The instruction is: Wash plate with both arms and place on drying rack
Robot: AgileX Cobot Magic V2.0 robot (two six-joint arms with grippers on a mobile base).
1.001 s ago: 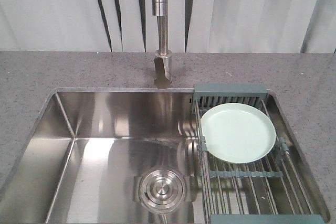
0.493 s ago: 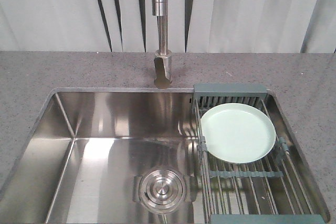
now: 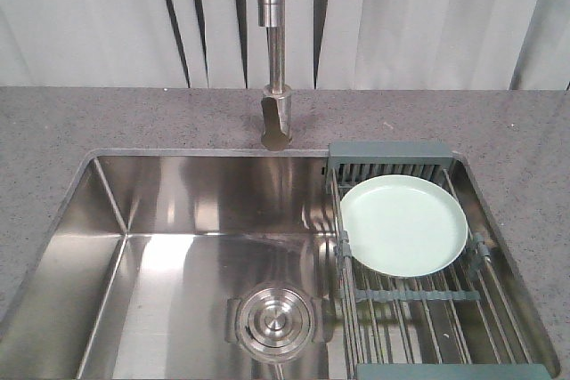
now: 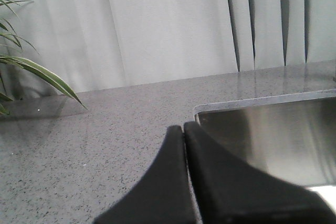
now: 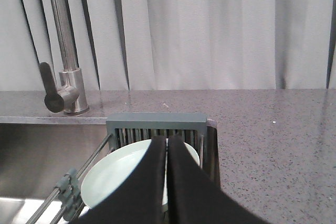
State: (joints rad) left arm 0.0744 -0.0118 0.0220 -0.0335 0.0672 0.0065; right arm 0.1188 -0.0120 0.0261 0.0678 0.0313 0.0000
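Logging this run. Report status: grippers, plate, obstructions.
Left gripper shut, empty, over the countertop. Right gripper shut, empty, in front of the plate. Plate lies flat on the drying rack. Nothing blocking it.

plate (image 3: 403,225): round, pale mint-green, plain, low raised rim, face up, lying on the bars at the far end of the drying rack (image 3: 419,295). Rack: steel wire bars, grey-blue plastic end pieces, spanning the sink's right side.
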